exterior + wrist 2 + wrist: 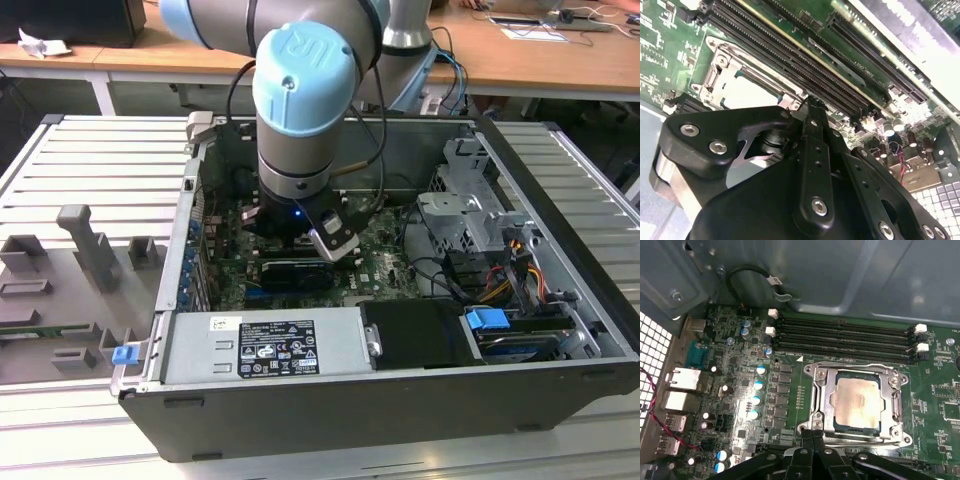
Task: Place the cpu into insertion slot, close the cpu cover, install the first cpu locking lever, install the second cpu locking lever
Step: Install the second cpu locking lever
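Observation:
The cpu (856, 401), a pale beige-silver square, lies flat in the insertion slot (809, 371) on the green board. The cpu cover (816, 405), a silver metal frame, lies down around it, its window showing the chip's face. My gripper (812, 437) is shut, its two fingers pressed together at the slot's edge, with nothing visible between them. In the second wrist view the gripper (809, 104) points at the corner of the cpu cover (720, 70), beside the cpu (747, 92). In the exterior view the gripper (290, 240) is down inside the open computer case (560, 340).
Long black memory slots (845, 340) run beside the socket. A row of capacitors (757, 390) and rear ports (677, 390) stand on its other side. A power supply (265, 345), a drive cage (470, 215) and cables (500, 285) fill the case around the board.

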`<state>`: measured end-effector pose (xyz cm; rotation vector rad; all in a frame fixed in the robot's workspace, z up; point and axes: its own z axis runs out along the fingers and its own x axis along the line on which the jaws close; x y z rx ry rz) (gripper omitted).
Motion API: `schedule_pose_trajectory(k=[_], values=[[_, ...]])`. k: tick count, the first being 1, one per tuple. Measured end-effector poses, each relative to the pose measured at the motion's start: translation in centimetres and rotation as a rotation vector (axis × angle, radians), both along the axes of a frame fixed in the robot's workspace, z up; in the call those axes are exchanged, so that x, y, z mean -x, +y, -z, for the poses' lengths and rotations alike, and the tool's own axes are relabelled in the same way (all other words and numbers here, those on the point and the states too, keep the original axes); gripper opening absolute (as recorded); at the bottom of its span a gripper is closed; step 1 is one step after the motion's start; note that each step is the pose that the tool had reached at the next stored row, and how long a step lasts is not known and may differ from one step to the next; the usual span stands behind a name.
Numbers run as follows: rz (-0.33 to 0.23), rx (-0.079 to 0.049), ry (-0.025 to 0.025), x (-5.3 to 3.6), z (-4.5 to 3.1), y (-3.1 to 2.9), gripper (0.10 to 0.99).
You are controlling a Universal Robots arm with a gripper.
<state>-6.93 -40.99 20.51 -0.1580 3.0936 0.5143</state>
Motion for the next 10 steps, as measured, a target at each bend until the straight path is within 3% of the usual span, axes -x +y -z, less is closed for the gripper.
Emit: schedule_pose_trajectory(k=[10], values=[[-0.005,-0.032,-0.0001,0.06,0.83,-0.23,0.106]])
